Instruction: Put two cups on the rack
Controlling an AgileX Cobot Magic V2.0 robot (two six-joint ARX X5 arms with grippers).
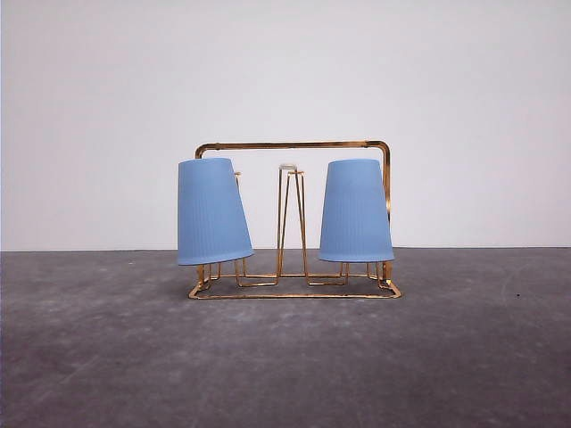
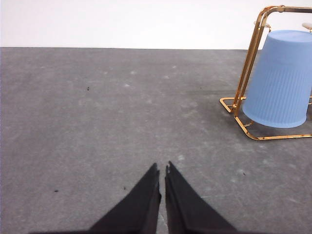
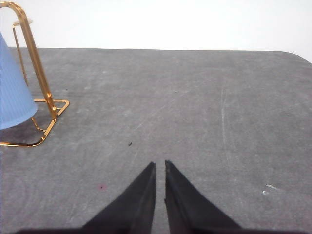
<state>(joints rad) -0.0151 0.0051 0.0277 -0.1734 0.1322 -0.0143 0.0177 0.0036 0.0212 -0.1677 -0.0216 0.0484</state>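
Observation:
The gold wire rack (image 1: pixel 294 144) stands at the table's middle. Two light-blue ribbed cups hang upside down on its prongs: the left cup (image 1: pixel 211 211) tilts a little, the right cup (image 1: pixel 356 211) sits straighter. A bare white-tipped prong (image 1: pixel 287 168) rises between them. In the left wrist view the left cup (image 2: pixel 280 78) and rack frame (image 2: pixel 251 48) lie well off from my left gripper (image 2: pixel 162 167), whose fingers are shut with nothing between them. My right gripper (image 3: pixel 160 165) is also shut and empty, away from the right cup (image 3: pixel 12 90) and rack corner (image 3: pixel 46 105).
The grey table top (image 1: pixel 285 357) stretches bare in front of the rack and to both sides. A white wall (image 1: pixel 285 71) stands behind it. The table's far right corner (image 3: pixel 297 54) is rounded.

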